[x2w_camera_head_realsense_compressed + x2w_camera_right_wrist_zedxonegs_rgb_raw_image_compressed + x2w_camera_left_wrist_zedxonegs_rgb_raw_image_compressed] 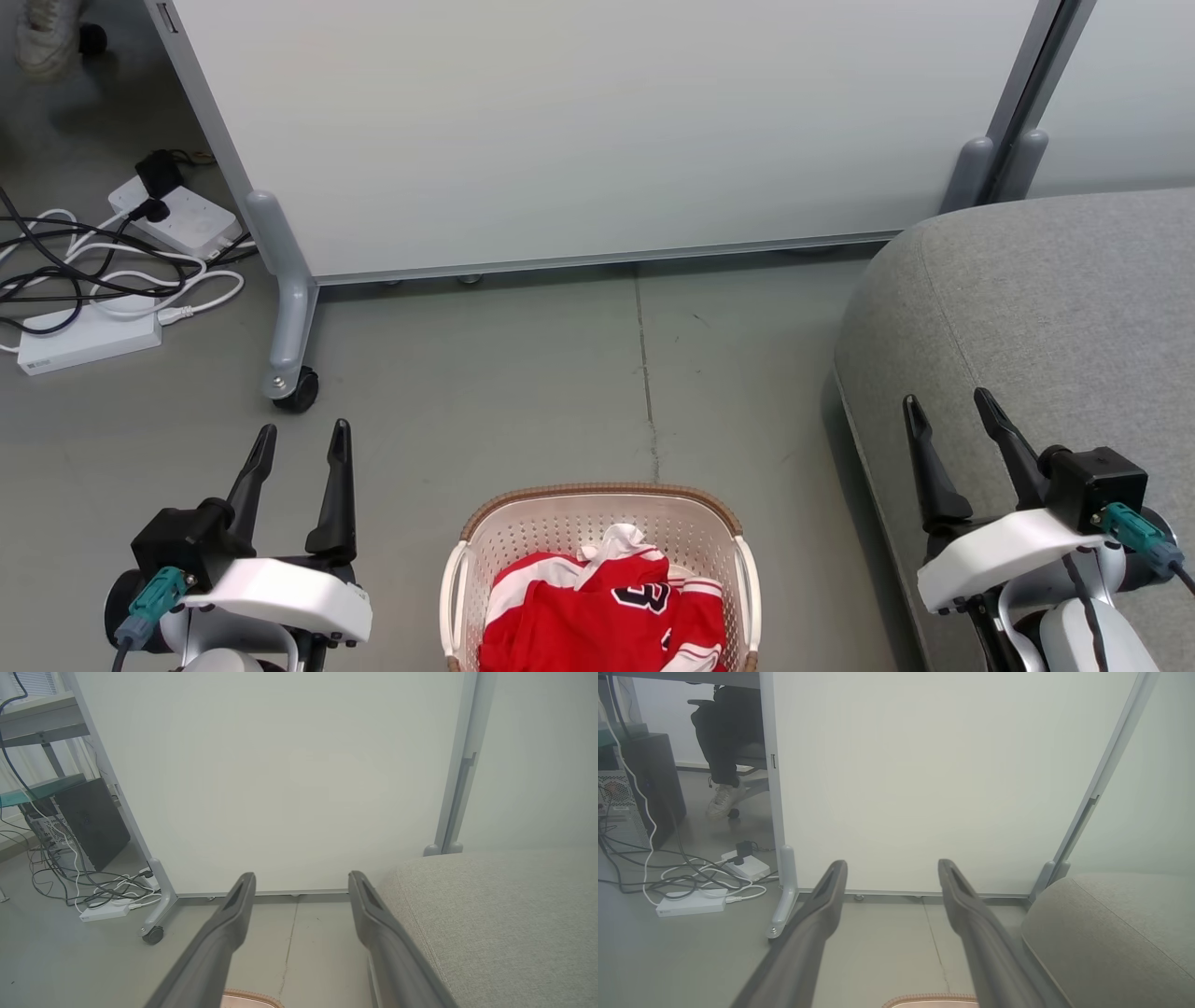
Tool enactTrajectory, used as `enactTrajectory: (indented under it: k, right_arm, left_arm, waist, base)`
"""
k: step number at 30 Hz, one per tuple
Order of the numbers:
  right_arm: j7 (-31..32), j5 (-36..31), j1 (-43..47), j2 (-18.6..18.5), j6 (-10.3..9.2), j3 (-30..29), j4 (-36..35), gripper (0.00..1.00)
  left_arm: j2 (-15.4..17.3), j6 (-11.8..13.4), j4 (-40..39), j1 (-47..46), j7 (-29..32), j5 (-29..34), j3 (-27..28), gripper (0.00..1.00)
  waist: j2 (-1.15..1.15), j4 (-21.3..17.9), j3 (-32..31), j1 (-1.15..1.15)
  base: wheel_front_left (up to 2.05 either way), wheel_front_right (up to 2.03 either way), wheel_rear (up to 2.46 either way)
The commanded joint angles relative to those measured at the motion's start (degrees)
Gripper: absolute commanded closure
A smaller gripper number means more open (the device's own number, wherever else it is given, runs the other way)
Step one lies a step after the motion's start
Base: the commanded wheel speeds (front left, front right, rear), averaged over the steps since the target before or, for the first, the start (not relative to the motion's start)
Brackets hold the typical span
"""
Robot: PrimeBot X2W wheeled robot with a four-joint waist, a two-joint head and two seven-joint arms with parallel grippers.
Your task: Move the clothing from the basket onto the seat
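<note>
Red clothing [607, 611] with white stripes and a black numeral lies bunched in the cream perforated basket [523, 537], which stands on the floor at the bottom centre of the head view. Its brown rim [931, 998] peeks into the left wrist view and also shows as the rim [247, 998] in the right wrist view. The grey seat [1036, 308] fills the right side, with its corner [1111, 933] and cushion [495, 924] seen from the wrists. My left gripper [301, 434] hovers open left of the basket. My right gripper [948, 403] hovers open over the seat's edge. Both hold nothing.
A white partition panel [597, 131] on a grey wheeled leg [289, 373] stands behind the basket. Power strips and tangled cables [103, 280] lie on the floor at the left. A person's foot [721, 800] rests by a chair beyond the partition. A computer tower [91, 821] stands left.
</note>
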Motion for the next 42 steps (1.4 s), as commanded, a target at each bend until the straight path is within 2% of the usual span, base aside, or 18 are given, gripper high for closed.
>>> enactTrajectory:
  k: [1,13,30,42]
  right_arm:
    - [-0.7,-0.7,0.3,-0.2,0.23,0.1,-0.1,0.0]
    - [-2.2,-1.7,0.9,0.0,0.25,0.2,-0.3,0.0]
    - [-3.3,-6.3,2.0,0.1,0.27,-0.8,-1.6,0.0]
    - [-2.6,-3.6,2.0,0.0,0.22,-1.0,-1.2,0.0]
  left_arm:
    - [0.4,0.5,-0.2,0.3,-0.4,1.3,0.3,0.0]
    - [0.4,1.8,0.4,1.2,0.5,5.0,0.7,0.0]
    - [1.3,3.1,0.1,2.0,2.3,10.7,0.2,0.0]
    - [0.8,2.7,0.0,2.1,2.8,8.5,0.1,0.0]
  waist:
    - [0.0,0.0,0.0,0.0]
    - [0.0,0.4,-0.3,0.0]
    - [0.0,1.0,-0.3,0.0]
    - [0.0,1.0,-0.3,0.0]
  base:
    - [0.0,0.0,0.0]
    - [0.0,0.0,0.0]
    - [0.0,0.0,0.0]
    - [0.0,0.0,0.0]
